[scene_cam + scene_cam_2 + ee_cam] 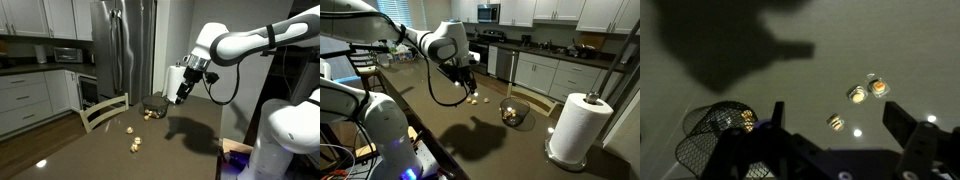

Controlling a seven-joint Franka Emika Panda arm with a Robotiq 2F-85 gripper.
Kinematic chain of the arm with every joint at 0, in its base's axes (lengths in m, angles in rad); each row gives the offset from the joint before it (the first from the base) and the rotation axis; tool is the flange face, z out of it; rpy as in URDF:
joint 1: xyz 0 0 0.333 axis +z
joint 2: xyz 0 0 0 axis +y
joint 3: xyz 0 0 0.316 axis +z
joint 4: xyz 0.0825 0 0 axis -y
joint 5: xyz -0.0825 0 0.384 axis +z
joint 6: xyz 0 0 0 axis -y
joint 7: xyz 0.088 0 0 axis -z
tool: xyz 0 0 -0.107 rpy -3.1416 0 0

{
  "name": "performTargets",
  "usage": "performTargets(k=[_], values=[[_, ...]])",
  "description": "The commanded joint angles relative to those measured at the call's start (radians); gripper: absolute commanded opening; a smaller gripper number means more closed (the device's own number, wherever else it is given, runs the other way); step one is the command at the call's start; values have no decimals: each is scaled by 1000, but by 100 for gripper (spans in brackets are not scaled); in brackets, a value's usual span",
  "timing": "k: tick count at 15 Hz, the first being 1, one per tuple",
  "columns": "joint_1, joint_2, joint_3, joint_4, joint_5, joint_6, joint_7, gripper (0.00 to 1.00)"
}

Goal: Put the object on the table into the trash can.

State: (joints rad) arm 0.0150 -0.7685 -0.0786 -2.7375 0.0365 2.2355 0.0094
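Kitchen, dark desk (190,125): hand (183,96) hovers above it, fingers spread wide in the wrist view with nothing between them, three tan lumps (857,94) lying loose on the desk near the mesh trash can (710,130), something yellowish inside it.

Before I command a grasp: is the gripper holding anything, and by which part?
Nothing is held. In the wrist view the gripper has its jaws apart and empty; the tan lumps lie loose on the table below.
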Motion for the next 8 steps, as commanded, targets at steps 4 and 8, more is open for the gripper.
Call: performTargets(k=[4, 8], values=[[-13, 1, 12, 1, 11, -2, -9, 100], [-12, 45, 18, 29, 14, -15, 5, 100]])
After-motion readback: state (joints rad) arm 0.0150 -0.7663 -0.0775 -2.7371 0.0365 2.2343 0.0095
